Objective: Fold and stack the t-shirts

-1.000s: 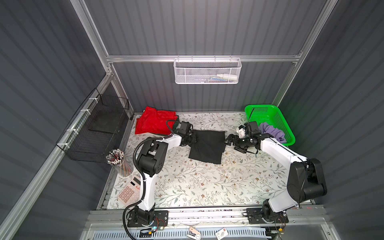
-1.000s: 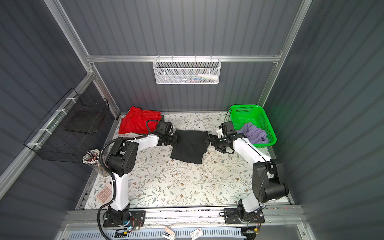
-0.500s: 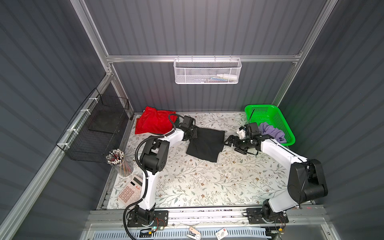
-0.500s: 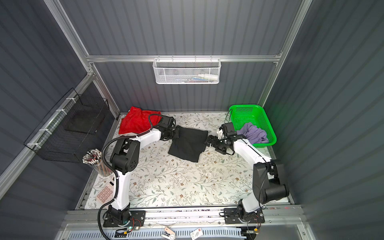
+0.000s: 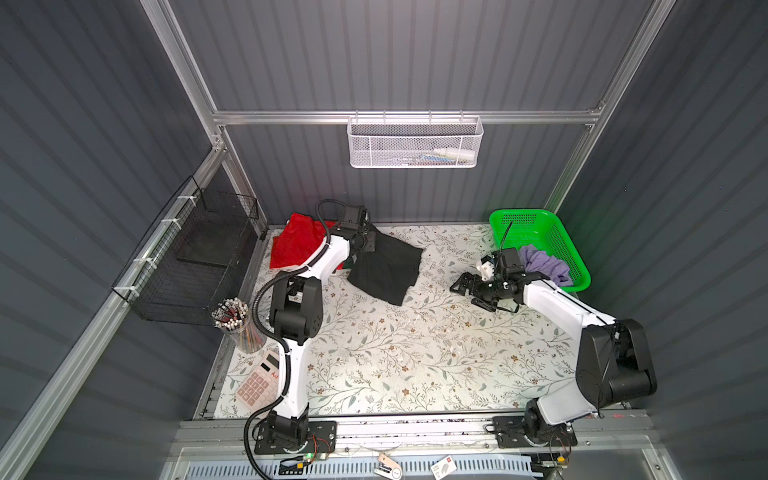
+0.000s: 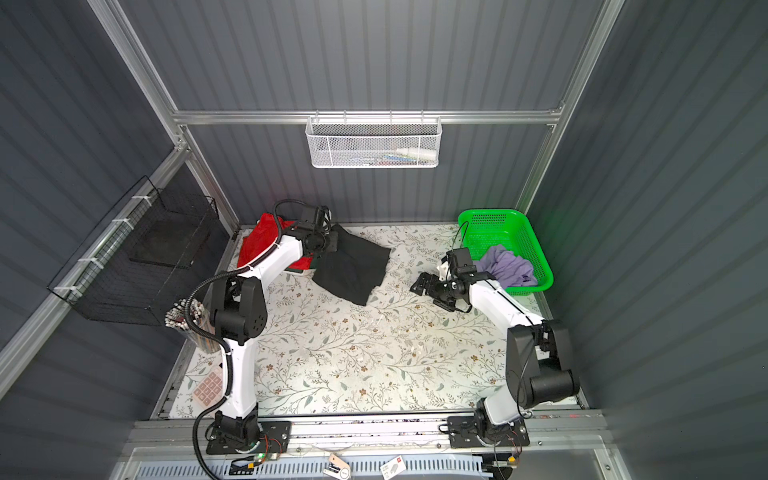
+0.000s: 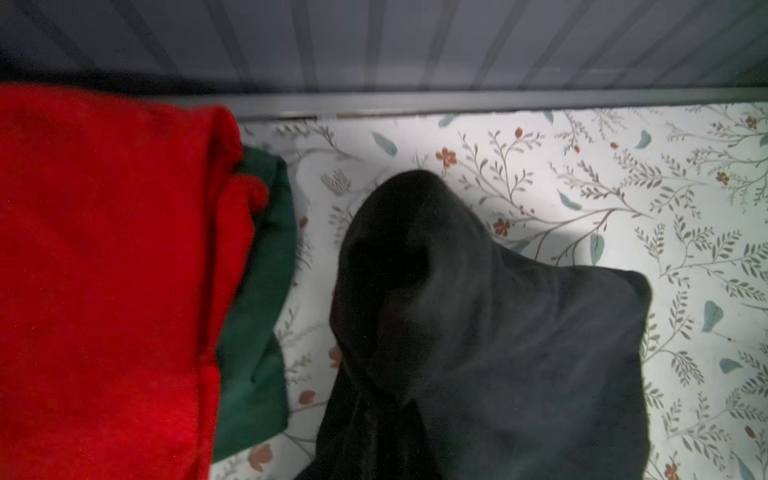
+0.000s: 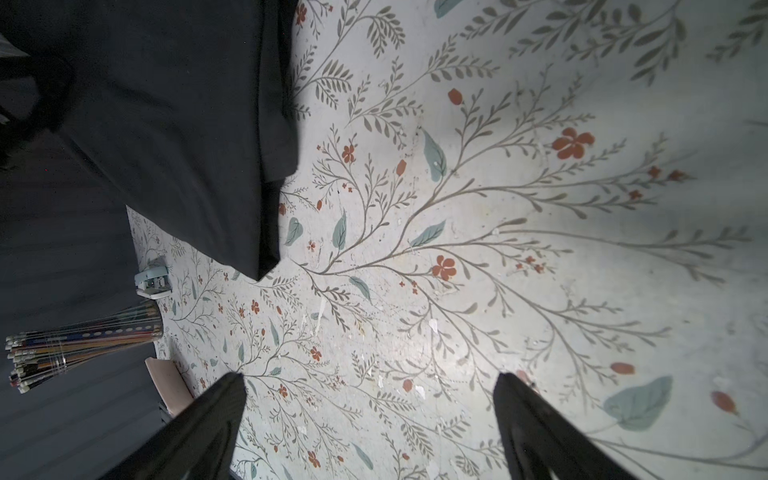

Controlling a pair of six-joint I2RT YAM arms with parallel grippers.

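In a top view: left gripper [image 5: 370, 244] clamped on black t-shirt [image 5: 386, 272] corner; right gripper [image 5: 459, 284] wide, empty, well apart from it.
Left wrist: black t-shirt [image 7: 478, 332] bunched at gripper, red t-shirt [image 7: 104, 270] beside.
Right wrist: fingers [image 8: 216, 415] spread wide, black t-shirt [image 8: 166, 124] ahead.

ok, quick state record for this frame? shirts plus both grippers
black t-shirt: looks folded, back middle of table, one corner raised
red t-shirt: folded, back left, lying on dark green t-shirt
lavender t-shirt: crumpled in green basket
left gripper: shut on black t-shirt's corner
right gripper: open, empty, over bare table
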